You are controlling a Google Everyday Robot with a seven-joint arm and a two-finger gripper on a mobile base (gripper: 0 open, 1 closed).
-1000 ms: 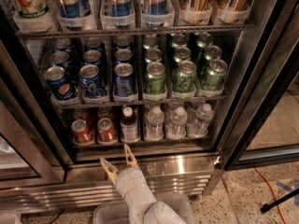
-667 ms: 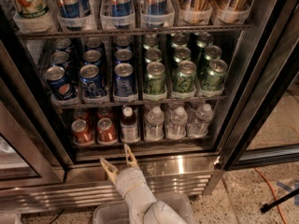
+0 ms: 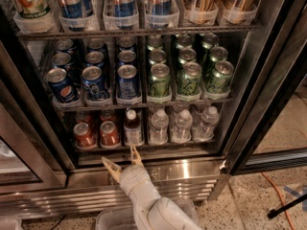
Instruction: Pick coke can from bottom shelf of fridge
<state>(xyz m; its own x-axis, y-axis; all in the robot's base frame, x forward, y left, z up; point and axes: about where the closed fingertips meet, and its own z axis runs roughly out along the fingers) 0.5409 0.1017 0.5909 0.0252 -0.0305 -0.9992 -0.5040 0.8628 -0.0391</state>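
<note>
The fridge [image 3: 158, 174] stands open before me, its steel base at the bottom. On the bottom shelf [image 3: 144, 145], two red coke cans sit at the left: one [image 3: 83, 134] and another [image 3: 109, 132] beside it. My gripper [image 3: 123, 158] hovers just in front of the shelf's front edge, below and slightly right of the cans. Its two tan fingers [image 3: 111, 167] are spread apart, open, holding nothing. The white arm [image 3: 144, 195] rises from the bottom of the view.
A dark bottle [image 3: 132, 127] and small clear water bottles [image 3: 181, 125] fill the rest of the bottom shelf. Above it, blue Pepsi cans [image 3: 94, 82] and green cans [image 3: 186, 78] stand in lanes. The door edge [image 3: 268, 90] angles at right. An orange cable [image 3: 276, 195] lies on the floor.
</note>
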